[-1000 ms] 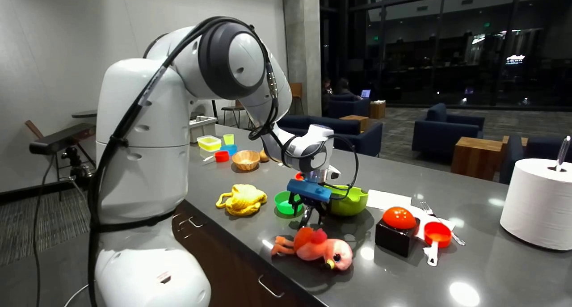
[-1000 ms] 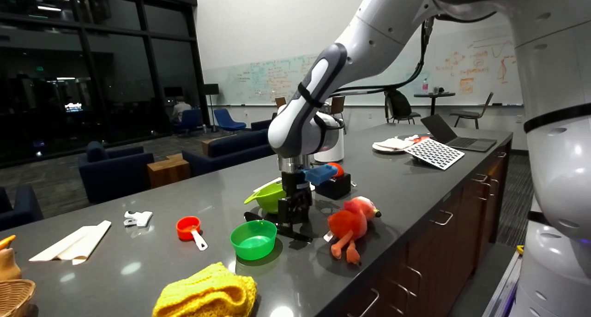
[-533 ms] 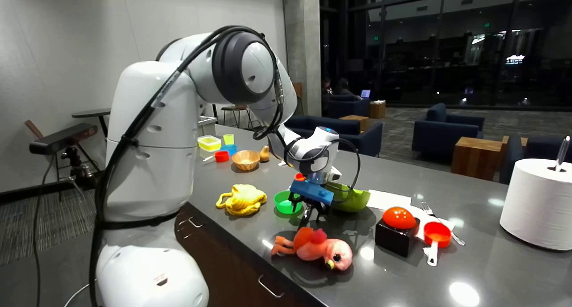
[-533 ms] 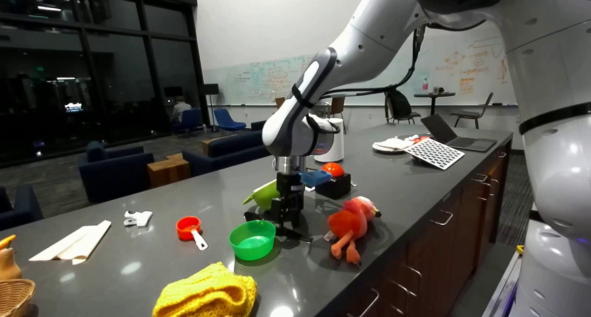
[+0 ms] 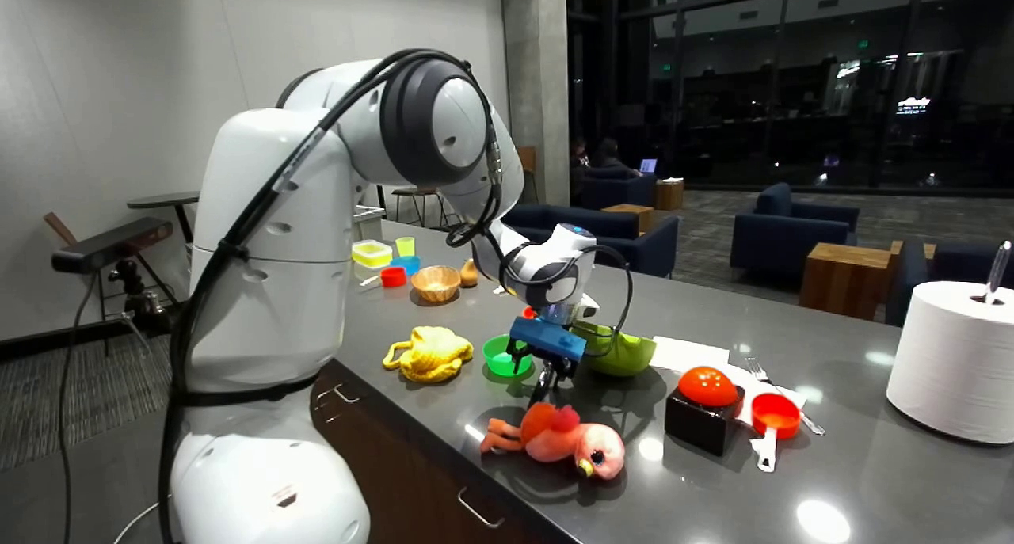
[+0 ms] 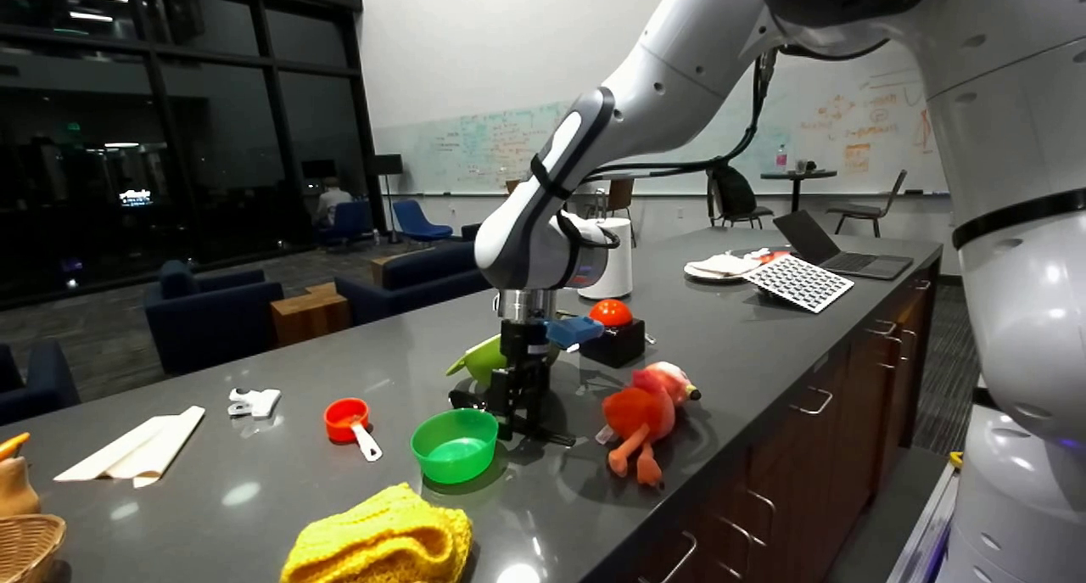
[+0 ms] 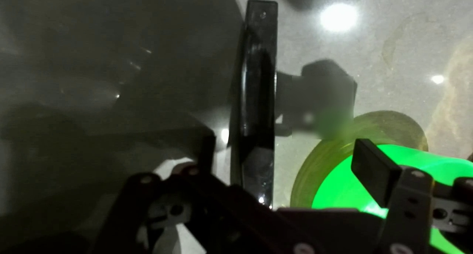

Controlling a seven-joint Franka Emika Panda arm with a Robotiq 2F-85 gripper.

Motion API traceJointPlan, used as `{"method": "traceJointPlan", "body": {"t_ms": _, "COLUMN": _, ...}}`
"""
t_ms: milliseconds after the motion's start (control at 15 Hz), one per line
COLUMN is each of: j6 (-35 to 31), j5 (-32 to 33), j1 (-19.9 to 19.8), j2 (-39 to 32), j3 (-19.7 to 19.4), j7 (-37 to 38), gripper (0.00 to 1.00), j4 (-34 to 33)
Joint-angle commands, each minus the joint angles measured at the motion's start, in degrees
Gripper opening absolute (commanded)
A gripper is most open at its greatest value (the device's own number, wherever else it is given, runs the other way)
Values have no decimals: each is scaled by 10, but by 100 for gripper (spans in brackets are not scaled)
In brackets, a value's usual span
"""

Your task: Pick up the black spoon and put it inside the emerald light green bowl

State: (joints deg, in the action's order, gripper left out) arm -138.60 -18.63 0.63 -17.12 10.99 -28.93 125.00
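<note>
The black spoon lies on the counter; its handle [image 7: 258,98] runs up the middle of the wrist view, and its handle end [image 6: 556,438] and head [image 6: 465,399] show in an exterior view. The emerald green bowl [image 6: 455,457] stands beside the spoon; it also shows in the wrist view [image 7: 336,183] and in an exterior view [image 5: 507,365]. My gripper [image 7: 292,163] is open and low over the spoon. The handle is between the fingers, nearer the left finger [image 7: 207,154]; the right finger [image 7: 377,172] is over the emerald bowl's edge. The spoon's lower part is hidden by the gripper.
A larger lime green bowl [image 5: 626,355] stands just behind the gripper. A flamingo toy [image 5: 566,441] lies close by near the counter edge. A yellow knitted cloth [image 6: 377,540], a red measuring cup [image 6: 346,420] and a black box with an orange dome [image 6: 615,341] are around.
My gripper has moved towards the emerald bowl, leftwards in an exterior view. The emerald bowl has shifted slightly away from the spoon. The spoon has not visibly moved.
</note>
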Motion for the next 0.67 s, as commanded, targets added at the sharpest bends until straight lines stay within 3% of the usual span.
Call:
{"method": "traceJointPlan", "body": {"t_ms": 0, "j6": -2, "j5": -14, "j1": -7, "j2": 3, "j3": 10, "j7": -11, "gripper": 64, "j4": 0}}
{"method": "traceJointPlan", "body": {"t_ms": 533, "j6": 1, "j5": -4, "j1": 4, "j2": 9, "j3": 15, "j7": 9, "gripper": 2, "j4": -2}}
{"method": "traceJointPlan", "body": {"t_ms": 600, "j6": 3, "j5": 0, "j1": 7, "j2": 11, "j3": 16, "j7": 15, "gripper": 0, "j4": -2}}
